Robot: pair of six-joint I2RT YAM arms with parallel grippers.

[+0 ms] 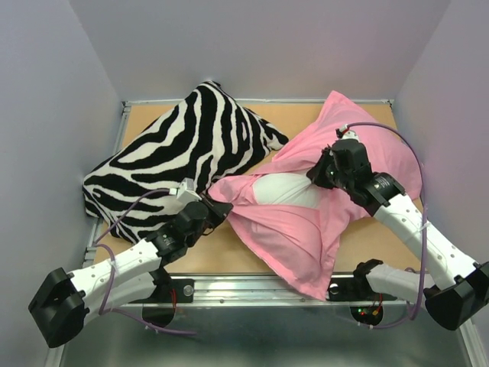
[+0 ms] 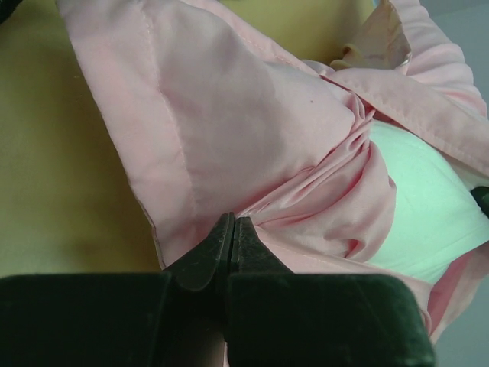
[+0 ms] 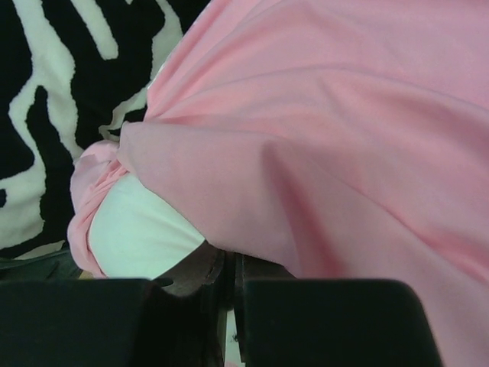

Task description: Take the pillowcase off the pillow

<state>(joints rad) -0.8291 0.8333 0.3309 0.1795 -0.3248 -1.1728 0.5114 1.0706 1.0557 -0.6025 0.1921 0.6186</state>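
Left gripper [image 2: 233, 229] clamps the pillowcase [image 2: 229, 115] — right gripper [image 3: 229, 267] closed against the pillow [image 3: 137, 229].

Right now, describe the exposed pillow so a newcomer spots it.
Two cushions fill the table: a zebra-striped pillow on the left, the pink pillowcase on the right. The pillow shows through the gap in the pink cover's middle. It alone is plain white.

One pillow [image 1: 287, 189], one pillowcase [image 1: 294, 238] (one zebra pillow [image 1: 183, 147])
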